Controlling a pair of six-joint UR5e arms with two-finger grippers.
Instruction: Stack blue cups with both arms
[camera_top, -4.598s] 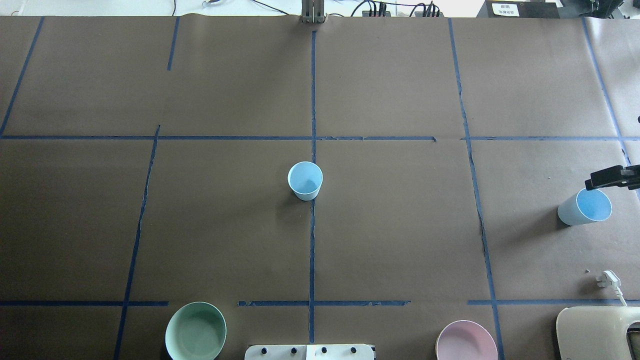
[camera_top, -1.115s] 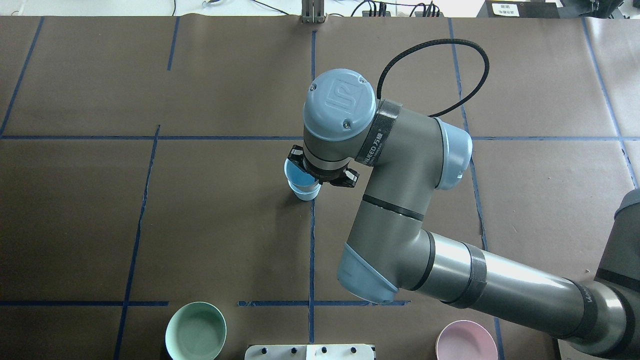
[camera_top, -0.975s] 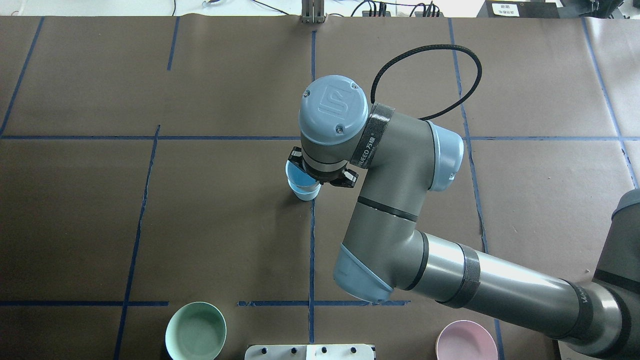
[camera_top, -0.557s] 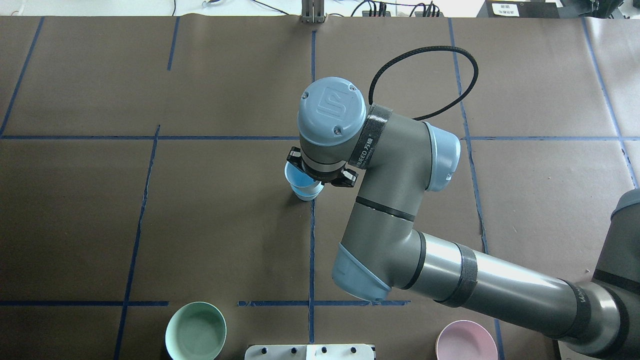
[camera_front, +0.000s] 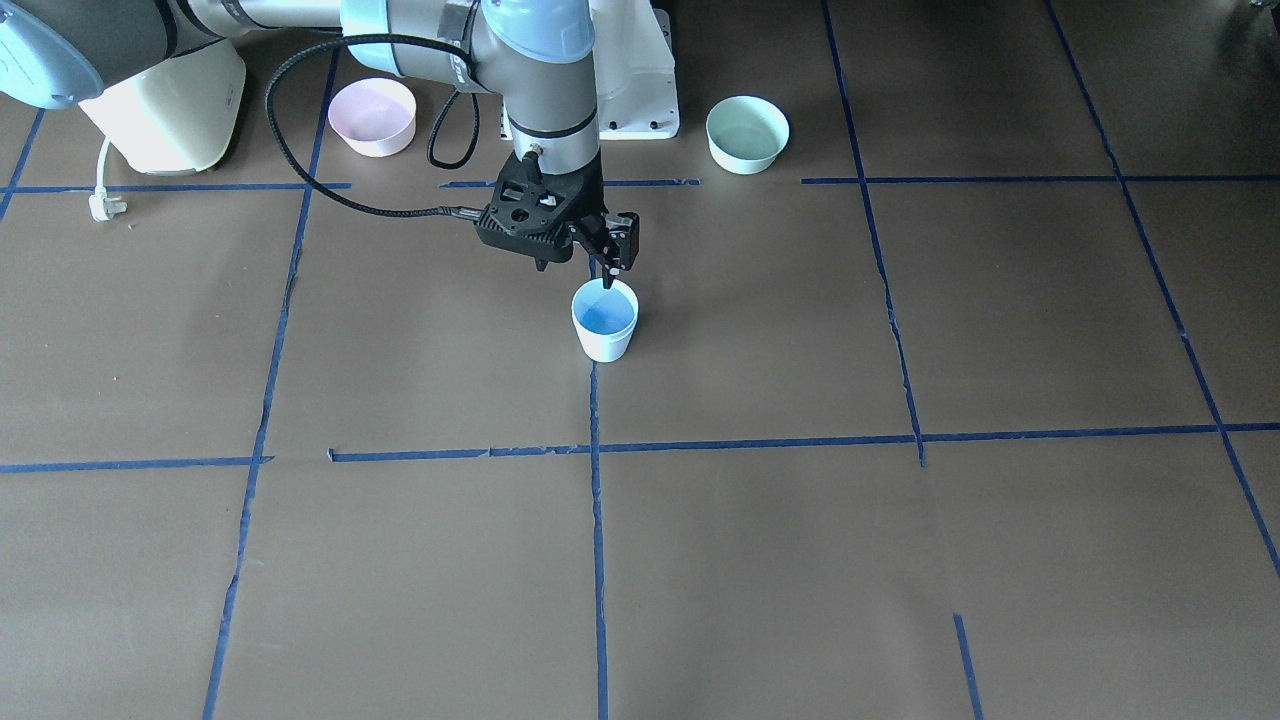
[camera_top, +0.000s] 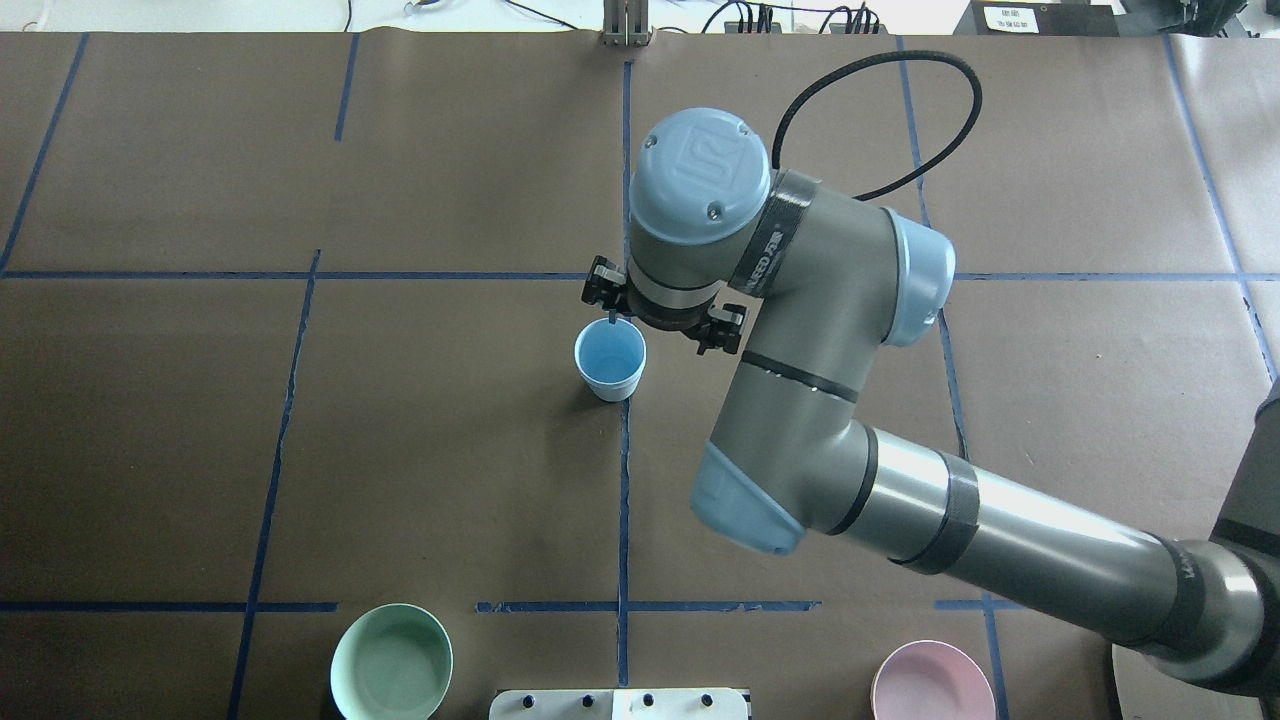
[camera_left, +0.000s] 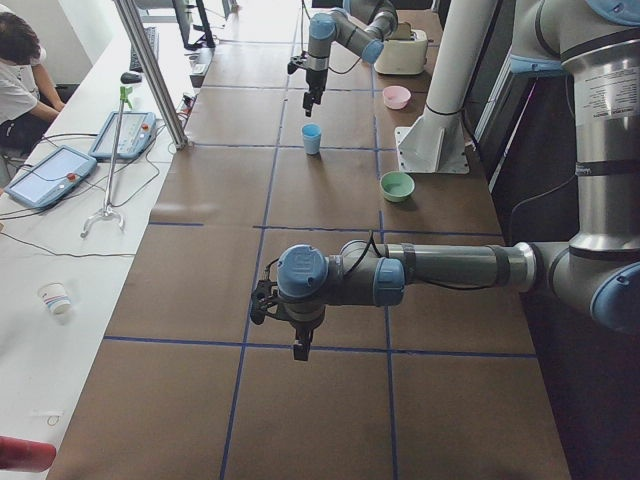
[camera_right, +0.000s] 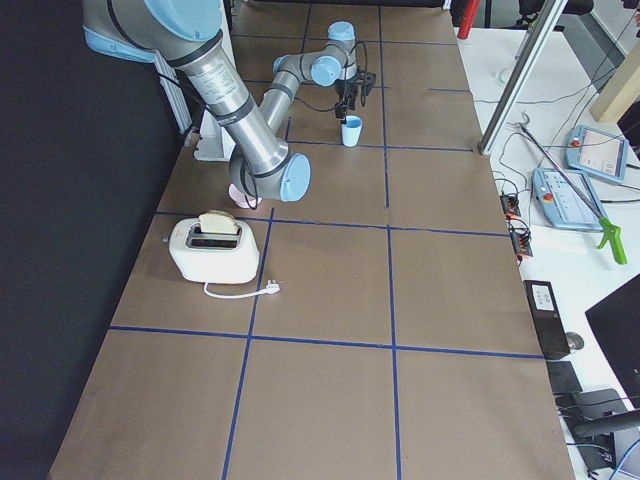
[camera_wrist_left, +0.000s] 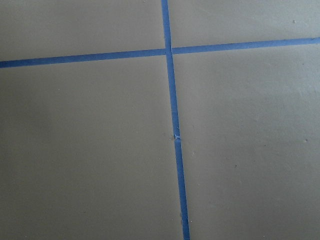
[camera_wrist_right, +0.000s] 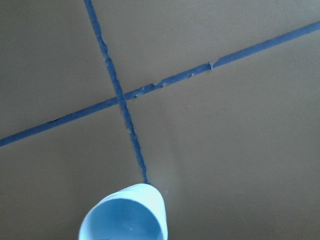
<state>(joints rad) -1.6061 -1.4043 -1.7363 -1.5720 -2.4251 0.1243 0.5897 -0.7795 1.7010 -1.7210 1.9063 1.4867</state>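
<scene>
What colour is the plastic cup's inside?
Bright blue inside the pale-blue tapered plastic cup; clearest in the front-facing view.

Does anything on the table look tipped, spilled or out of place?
Nothing stands out. The blue cups stand nested and upright mid-table, the right gripper open above them; pink bowl and green bowl upright.

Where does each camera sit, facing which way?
Front-facing: across the table, facing the robot; right gripper above blue cups.
Overhead: behind the robot, looking down; right arm, same cups.
Exterior left: table's left end; left gripper near.
Exterior right: table's right end; right arm near.
Left wrist: down on taped table; no body.
Right wrist: down on cups' rim; no fingers.
</scene>
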